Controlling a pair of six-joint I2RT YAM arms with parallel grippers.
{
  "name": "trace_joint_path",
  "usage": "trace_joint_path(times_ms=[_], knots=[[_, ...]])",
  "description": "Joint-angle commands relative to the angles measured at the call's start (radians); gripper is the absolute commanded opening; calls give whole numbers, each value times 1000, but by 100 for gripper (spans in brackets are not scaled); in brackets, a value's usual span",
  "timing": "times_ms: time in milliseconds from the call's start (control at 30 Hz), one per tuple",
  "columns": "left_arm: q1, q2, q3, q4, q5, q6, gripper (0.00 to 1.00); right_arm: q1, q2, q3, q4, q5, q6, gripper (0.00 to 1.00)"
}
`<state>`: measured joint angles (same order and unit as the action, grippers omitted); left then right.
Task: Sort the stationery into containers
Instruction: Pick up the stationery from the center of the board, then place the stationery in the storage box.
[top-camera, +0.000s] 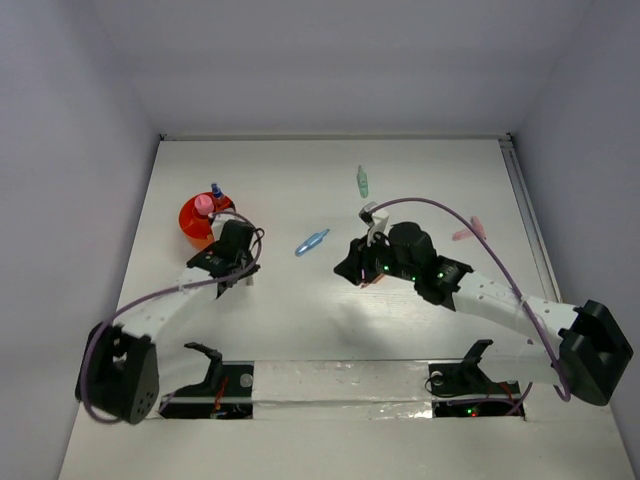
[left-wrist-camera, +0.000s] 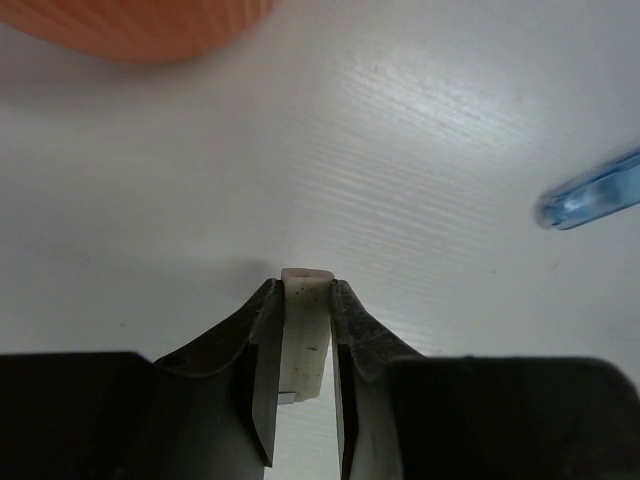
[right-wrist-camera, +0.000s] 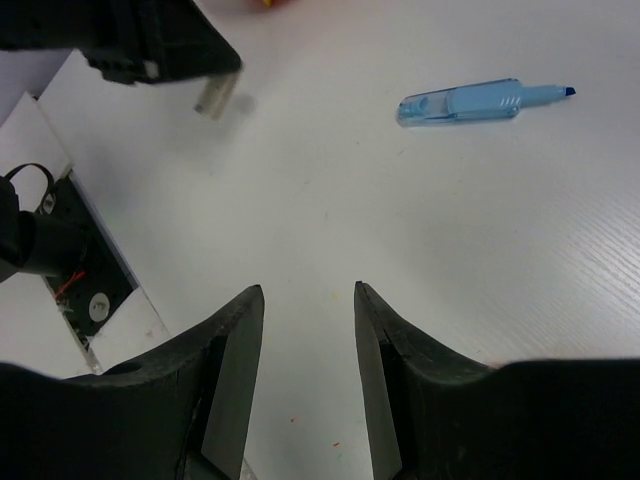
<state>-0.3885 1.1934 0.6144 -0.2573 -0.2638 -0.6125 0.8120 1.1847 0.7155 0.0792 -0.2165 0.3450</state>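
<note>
Cup: the round orange-red plastic cup (top-camera: 190, 225) is one even orange-red, with faint ribbed lines on its outer wall.
Tube: the stubby pink plastic tube (top-camera: 204, 204) is bright pink.
Green: the slim pale-green plastic marker (top-camera: 362, 181) is mint all over.
Light blue: the translucent light-blue plastic marker (right-wrist-camera: 480, 100) has small white marks on its barrel and a darker blue tip.
Piece: the small beige-grey rectangular piece (left-wrist-camera: 305, 335) is cream, greyer at its lower end.
Surface: the flat white surface (top-camera: 300, 330) shows fine parallel grain lines.
End effectors: the left end effector (left-wrist-camera: 303, 290) and right end effector (right-wrist-camera: 308, 290) are matt black.
</note>
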Motion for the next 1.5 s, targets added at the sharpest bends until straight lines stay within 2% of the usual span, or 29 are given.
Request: trace_joint_path(times_ms=[0,133,233,433,533,633,833,1467], knots=[[20,-179,109,-103,-132,48,0,4,-14,-16,40,19,5,47],[111,-268,136,-117,-175,100,0,4,-14,-19,47,19,6,47],[192,-296,142,-70,-193,119,0,4,-14,-22,53,8,11,47],[252,-330,124,93,-229,-1,0,4,-25,-30,56,3,9,47],[252,-339,88,208,-278,-52,0,4,-36,-34,57,-3,9,47],[252,-310,78,251,-356,-52,0,4,-49,-44,67,-11,12,48],[252,-288,-8,414,-416,-55,0,4,-56,-50,77,-18,12,48],[261,-88,-93,665,-480,-93,0,4,-54,-60,100,-35,12,48]])
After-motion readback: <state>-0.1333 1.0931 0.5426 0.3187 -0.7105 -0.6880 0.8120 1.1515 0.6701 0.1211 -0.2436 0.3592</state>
